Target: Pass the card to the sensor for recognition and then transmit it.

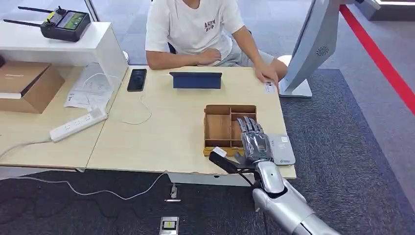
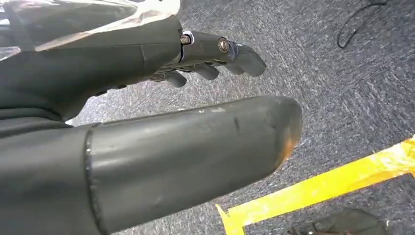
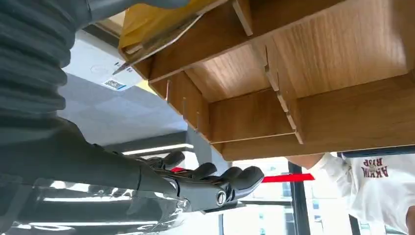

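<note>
**Desk station, right hand over tray: items as found**

Right hand [image 1: 253, 139]: nearest item, on a silver arm rising from the lower edge of the head view. It was stretched flat above the right-hand compartments of the wooden tray [image 1: 218, 128], fingers extended and slightly apart. The right wrist view showed the fingers [image 3: 230, 178] empty.

Left hand [image 2: 210, 54]: hanging over grey carpet beside a strip of yellow tape [image 2: 323, 188]. Its fingers were loosely extended and held nothing.

Wooden tray: divided and shallow, on the near right part of the pale table [image 1: 161, 132]. A yellow-brown flat item [image 3: 151, 19] lay along its near side.

Sensor [image 1: 282, 149]: flat grey pad just beside the tray's right side, at the near right corner of the table.

Card: could not be told apart with certainty. The hand covered the compartments beneath it.

Small white slip [image 1: 269, 88]: at the far table edge, by the hand of a seated person [image 1: 195, 24].

Also on the table: a blue tablet [image 1: 195, 80] propped before the person, a black phone [image 1: 137, 79] and a white power strip [image 1: 78, 125].

Adjoining desk: a cardboard box [image 1: 27, 85], with an antennaed controller [image 1: 66, 23] on a white shelf behind.
</note>
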`<state>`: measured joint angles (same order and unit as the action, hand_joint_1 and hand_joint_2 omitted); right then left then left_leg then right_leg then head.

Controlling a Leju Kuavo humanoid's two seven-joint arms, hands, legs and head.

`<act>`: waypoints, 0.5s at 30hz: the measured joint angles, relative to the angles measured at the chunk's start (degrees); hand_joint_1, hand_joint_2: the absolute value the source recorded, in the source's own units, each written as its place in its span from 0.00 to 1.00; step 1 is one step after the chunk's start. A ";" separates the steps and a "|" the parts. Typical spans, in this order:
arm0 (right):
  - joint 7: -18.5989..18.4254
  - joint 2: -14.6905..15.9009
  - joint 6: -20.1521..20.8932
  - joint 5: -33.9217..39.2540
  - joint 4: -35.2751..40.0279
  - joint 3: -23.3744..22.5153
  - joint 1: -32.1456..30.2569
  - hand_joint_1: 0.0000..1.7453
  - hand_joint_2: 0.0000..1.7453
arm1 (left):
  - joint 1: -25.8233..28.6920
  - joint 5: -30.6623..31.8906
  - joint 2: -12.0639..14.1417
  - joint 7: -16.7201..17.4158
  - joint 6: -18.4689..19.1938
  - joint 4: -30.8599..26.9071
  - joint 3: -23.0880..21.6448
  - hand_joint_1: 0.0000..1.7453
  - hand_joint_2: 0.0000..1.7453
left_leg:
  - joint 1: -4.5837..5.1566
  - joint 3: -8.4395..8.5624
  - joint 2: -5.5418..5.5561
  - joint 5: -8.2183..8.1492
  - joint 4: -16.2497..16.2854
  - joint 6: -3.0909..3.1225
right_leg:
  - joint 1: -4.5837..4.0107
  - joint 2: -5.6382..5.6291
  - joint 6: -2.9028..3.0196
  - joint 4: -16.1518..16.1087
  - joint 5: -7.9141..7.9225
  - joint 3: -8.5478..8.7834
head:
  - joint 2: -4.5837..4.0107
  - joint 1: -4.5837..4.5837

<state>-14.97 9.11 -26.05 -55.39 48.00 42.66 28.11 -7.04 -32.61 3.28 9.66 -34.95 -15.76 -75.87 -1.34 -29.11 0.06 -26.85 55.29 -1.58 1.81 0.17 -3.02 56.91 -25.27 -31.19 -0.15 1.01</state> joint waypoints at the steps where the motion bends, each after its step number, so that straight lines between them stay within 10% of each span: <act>1: 0.13 0.00 -0.11 0.20 -0.34 0.02 0.17 0.00 1.00 | 0.01 0.02 0.00 0.00 -0.04 0.00 0.02 0.00 0.00 | 0.00 0.00 0.00 0.00 0.00 0.00 | 0.00 0.00 0.00 0.00 0.00 0.00 | 0.00 0.02; 15: 1.55 -0.07 -2.43 3.63 -3.43 0.17 0.64 0.00 1.00 | 0.05 -0.83 -0.07 -0.02 -1.07 0.00 0.31 0.00 0.00 | 0.00 0.00 0.00 0.00 0.00 0.00 | 0.00 0.00 0.00 0.00 0.00 0.00 | 0.00 0.00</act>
<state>-13.42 9.05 -28.48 -51.76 44.57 42.84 28.75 -6.99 -33.44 3.21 9.64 -36.02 -15.76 -75.56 -1.34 -29.10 0.05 -26.85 55.29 -1.57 1.81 0.17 -3.02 56.91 -25.26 -31.19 -0.15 1.01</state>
